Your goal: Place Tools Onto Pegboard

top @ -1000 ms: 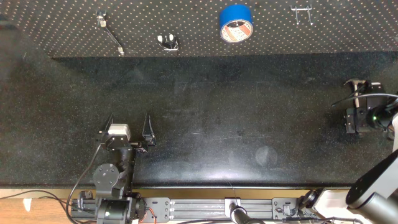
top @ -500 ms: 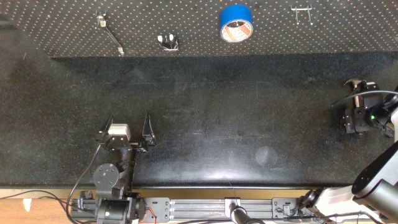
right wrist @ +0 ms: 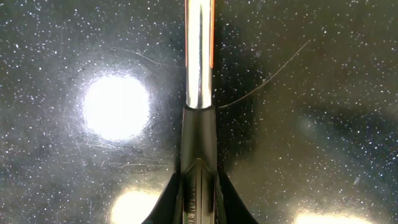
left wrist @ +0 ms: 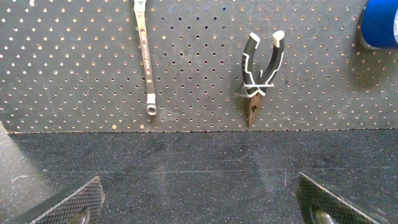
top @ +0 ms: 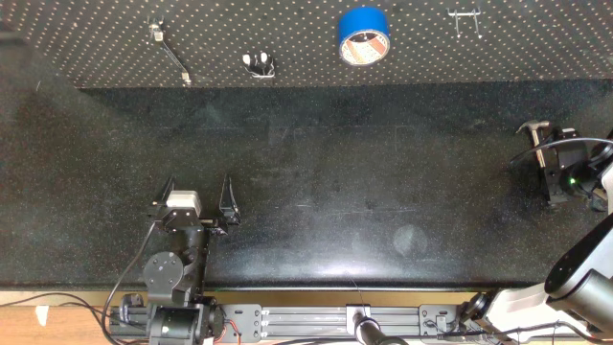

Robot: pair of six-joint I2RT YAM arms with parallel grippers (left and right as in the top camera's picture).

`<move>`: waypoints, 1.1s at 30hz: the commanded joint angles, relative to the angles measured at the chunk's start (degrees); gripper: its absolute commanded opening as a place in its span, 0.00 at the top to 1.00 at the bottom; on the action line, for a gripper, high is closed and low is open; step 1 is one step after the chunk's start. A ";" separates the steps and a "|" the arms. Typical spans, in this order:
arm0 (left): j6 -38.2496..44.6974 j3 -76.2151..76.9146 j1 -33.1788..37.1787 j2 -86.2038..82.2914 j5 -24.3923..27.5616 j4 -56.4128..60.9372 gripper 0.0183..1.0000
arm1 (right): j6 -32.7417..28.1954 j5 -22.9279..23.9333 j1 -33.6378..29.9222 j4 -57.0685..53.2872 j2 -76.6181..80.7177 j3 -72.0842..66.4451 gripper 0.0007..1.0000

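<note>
At the right edge of the frame, the right gripper [top: 554, 163] pinches the hammer [top: 533, 127] by its black grip, over the dark table [top: 383, 192]. The left gripper [top: 197, 180] sits at lower left, its 2 fingers spread. Along the top, the pegboard [top: 96, 38] carries a wrench [top: 170, 53], pliers [top: 259, 64] and blue tape [top: 363, 36].

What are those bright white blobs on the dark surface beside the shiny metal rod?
Right wrist view: glare, probably room lights mirrored in the glossy speckled worktop beside the hammer, whose chrome shaft shines too. Top view: a fainter sheen on the same worktop. Left wrist view: even light; the blue tape roll casts a soft shadow on the pegboard.
</note>
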 commanded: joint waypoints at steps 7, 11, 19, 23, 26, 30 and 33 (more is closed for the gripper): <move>0.94 -0.09 0.24 -0.63 0.22 -0.44 0.00 | 21.31 -16.63 0.81 6.16 -19.58 -2.58 0.93; 0.94 -0.09 0.24 -0.63 0.22 -0.44 0.00 | 31.45 -18.25 9.38 12.79 -28.92 -2.58 0.93; 0.94 -0.09 0.24 -0.63 0.22 -0.44 0.00 | 43.43 -2.47 30.18 27.17 -33.38 -2.58 0.93; 0.94 -0.09 0.24 -0.63 0.22 -0.42 0.00 | 44.15 3.04 35.56 28.20 -32.35 -2.58 0.93; 0.94 -0.09 0.24 -0.63 0.22 -0.44 0.00 | 44.81 2.99 36.98 28.37 -30.82 -2.58 0.93; 0.94 -0.09 0.24 -0.63 0.22 -0.44 0.00 | 45.20 2.97 38.10 28.35 -28.63 -2.58 0.93; 0.94 -0.09 0.24 -0.63 0.22 -0.44 0.00 | 45.18 2.97 38.86 28.13 -27.15 -2.58 0.93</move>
